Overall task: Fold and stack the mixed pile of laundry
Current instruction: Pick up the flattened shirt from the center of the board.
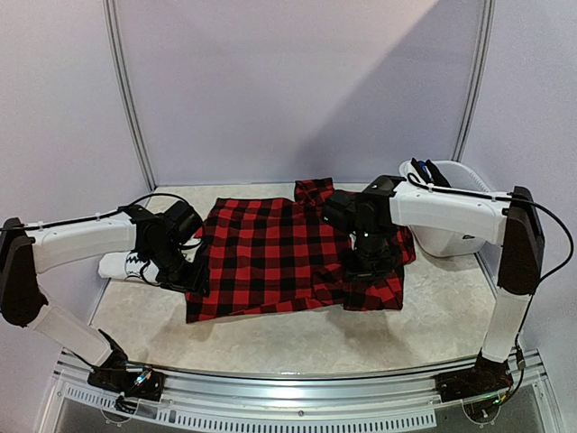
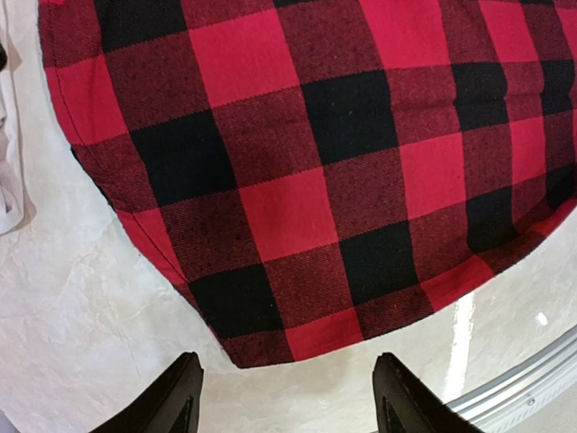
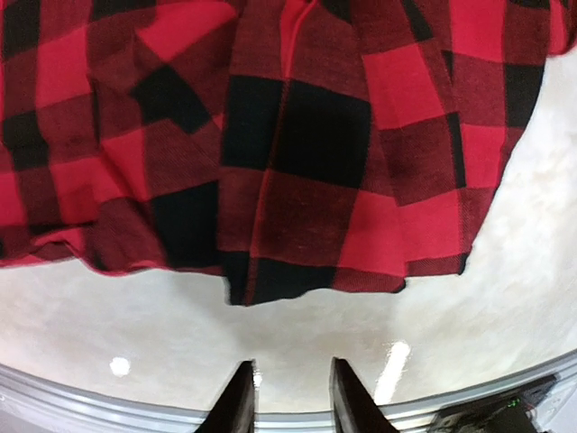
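Observation:
The red-black plaid garment (image 1: 270, 253) lies spread flat across the middle of the table. It fills the left wrist view (image 2: 297, 162) and the right wrist view (image 3: 297, 135). My left gripper (image 1: 194, 280) hangs over its near left corner, jaws partly open and empty (image 2: 287, 383). My right gripper (image 1: 365, 266) hovers over the rumpled right part, jaws a little apart and empty (image 3: 288, 379). A white T-shirt with black print (image 1: 122, 264) lies folded at the far left, partly under my left arm. Other garments of the pile show in the white tub.
A white plastic tub (image 1: 451, 236) stands at the back right, with dark items (image 1: 424, 171) sticking out of it. The table's metal front rail (image 1: 297, 397) runs along the near edge. A strip of the white cloth (image 2: 7, 180) shows at the left wrist view's edge.

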`<state>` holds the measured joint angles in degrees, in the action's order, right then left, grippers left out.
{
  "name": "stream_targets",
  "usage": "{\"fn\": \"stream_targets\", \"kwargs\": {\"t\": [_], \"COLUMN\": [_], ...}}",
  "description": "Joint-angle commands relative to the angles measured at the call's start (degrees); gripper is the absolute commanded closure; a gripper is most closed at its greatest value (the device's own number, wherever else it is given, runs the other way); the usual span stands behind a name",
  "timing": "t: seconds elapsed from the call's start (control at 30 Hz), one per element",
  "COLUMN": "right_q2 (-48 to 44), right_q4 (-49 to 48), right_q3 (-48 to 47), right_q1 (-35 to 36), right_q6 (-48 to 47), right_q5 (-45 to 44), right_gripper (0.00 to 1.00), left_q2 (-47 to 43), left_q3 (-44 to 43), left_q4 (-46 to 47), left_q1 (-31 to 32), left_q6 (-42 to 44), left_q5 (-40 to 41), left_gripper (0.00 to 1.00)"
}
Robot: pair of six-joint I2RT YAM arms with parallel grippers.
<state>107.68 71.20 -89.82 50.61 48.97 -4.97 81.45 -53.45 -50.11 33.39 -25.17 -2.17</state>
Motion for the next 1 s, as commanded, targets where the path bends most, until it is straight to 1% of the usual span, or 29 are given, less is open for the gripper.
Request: {"fn": "stream_targets", "kwargs": {"t": [0.0, 0.1, 0.27, 0.7, 0.97], "right_q2": [1.56, 3.84, 8.56, 11.60, 8.94], "right_q4": [-4.65, -5.45, -3.28, -0.48, -2.24], "right_q3": [-0.62, -2.11, -5.60, -4.28, 1.60], "right_q1": [-0.73, -1.99, -2.75, -4.12, -4.12], "right_q6": [2.31, 3.13, 1.63, 0.94, 0.78], "right_q5": [3.35, 4.28, 4.29, 0.69, 1.75], "right_gripper": [0.64, 0.57, 0.55, 0.70, 0.77], "left_q2": [0.18, -0.25, -0.68, -0.45, 0.41], "left_q3": [-0.77, -0.49, -0.07, -0.31, -0.60], "left_q4": [-0.52, -0.47, -0.70, -0.66, 0.13], "left_q1": [0.80, 0.80, 0.80, 0.80, 0.80], "left_q6": [-0.57, -0.86, -0.68, -0.49, -0.74], "left_q5": [-0.44, -0.66, -0.42, -0.29, -0.44], "left_gripper": [0.35, 0.35, 0.35, 0.35, 0.35]}}
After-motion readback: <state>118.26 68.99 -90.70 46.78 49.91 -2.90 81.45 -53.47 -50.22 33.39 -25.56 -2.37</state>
